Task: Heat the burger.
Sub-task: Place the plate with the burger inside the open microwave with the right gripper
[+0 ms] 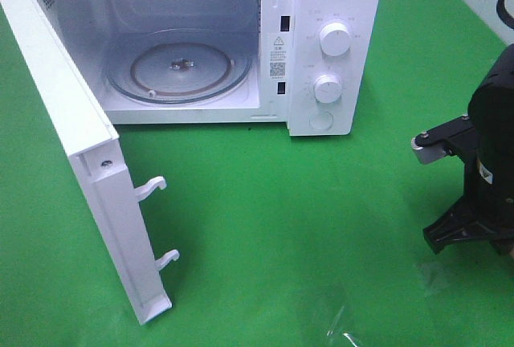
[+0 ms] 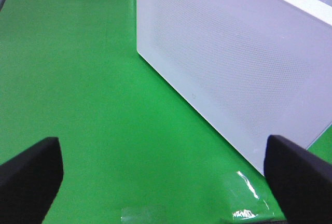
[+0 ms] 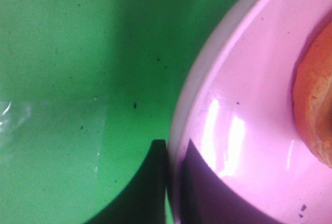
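Note:
Only the golden-brown bun edge of the burger (image 3: 317,111) shows in the right wrist view, resting on a pink plate (image 3: 249,105). My right gripper (image 3: 174,159) is shut on the plate's rim, one dark finger outside it and one over the inside. In the high view the right arm (image 1: 486,162) stands at the far right edge, and plate and burger are hidden there. My left gripper (image 2: 166,182) is open, its black fingertips (image 2: 28,177) wide apart over the green cloth, with nothing between them.
The white microwave (image 1: 337,10) stands at the back with its door (image 1: 72,146) swung wide to the left. Its glass turntable (image 1: 181,70) is bare. The door's perforated panel (image 2: 233,63) lies close ahead of the left gripper. Clear tape (image 1: 341,327) sticks to the cloth.

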`<state>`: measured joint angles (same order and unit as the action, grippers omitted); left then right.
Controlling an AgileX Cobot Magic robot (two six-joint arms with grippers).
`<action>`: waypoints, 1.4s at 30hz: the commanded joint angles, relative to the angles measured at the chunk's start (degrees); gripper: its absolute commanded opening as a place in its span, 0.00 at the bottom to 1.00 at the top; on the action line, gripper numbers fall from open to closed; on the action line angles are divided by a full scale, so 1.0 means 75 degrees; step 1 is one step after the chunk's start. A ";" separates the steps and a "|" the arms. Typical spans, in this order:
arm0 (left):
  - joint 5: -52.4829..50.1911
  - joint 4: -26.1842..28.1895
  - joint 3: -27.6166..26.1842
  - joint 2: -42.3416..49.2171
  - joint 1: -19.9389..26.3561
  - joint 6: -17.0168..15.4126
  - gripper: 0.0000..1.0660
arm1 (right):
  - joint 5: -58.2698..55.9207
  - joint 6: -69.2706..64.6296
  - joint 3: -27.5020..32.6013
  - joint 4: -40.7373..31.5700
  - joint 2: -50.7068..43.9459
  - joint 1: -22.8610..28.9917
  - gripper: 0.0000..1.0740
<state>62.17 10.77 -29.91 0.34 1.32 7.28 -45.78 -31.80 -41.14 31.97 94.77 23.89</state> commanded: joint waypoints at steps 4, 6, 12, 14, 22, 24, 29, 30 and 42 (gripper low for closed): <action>-0.0107 0.0038 0.0031 0.0115 -0.0038 -0.0008 0.92 | -0.0611 -0.0252 0.0390 0.0451 -0.0565 0.0382 0.00; -0.0107 0.0038 0.0031 0.0115 -0.0038 -0.0008 0.92 | -0.0665 -0.0290 0.0542 0.0451 -0.0726 0.0512 0.00; -0.0107 0.0038 0.0031 0.0115 -0.0038 -0.0008 0.92 | -0.0932 -0.0313 0.0924 0.0466 -0.1306 0.0863 0.00; -0.0107 0.0038 0.0031 0.0115 -0.0038 -0.0008 0.92 | -0.0985 -0.0344 0.1001 0.0489 -0.1459 0.0932 0.00; -0.0107 0.0038 0.0031 0.0115 -0.0038 -0.0008 0.92 | -0.1612 -0.0397 0.1031 0.0619 -0.1979 0.1459 0.00; -0.0107 0.0038 0.0031 0.0115 -0.0038 -0.0008 0.92 | -0.1658 -0.0397 0.1031 0.0611 -0.2101 0.1612 0.00; -0.0107 0.0038 0.0031 0.0115 -0.0038 -0.0008 0.92 | -0.1933 -0.0397 0.1031 0.0611 -0.2399 0.2124 0.00; -0.0107 0.0038 0.0031 0.0115 -0.0038 -0.0008 0.92 | -0.1971 -0.0397 0.1031 0.0611 -0.2475 0.2307 0.00; -0.0107 0.0038 0.0031 0.0115 -0.0038 -0.0008 0.92 | -0.2185 -0.0397 0.1031 0.0634 -0.2590 0.3377 0.00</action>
<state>62.17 10.77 -29.91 0.34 1.32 7.28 -59.99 -34.32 -33.46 33.46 75.86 48.99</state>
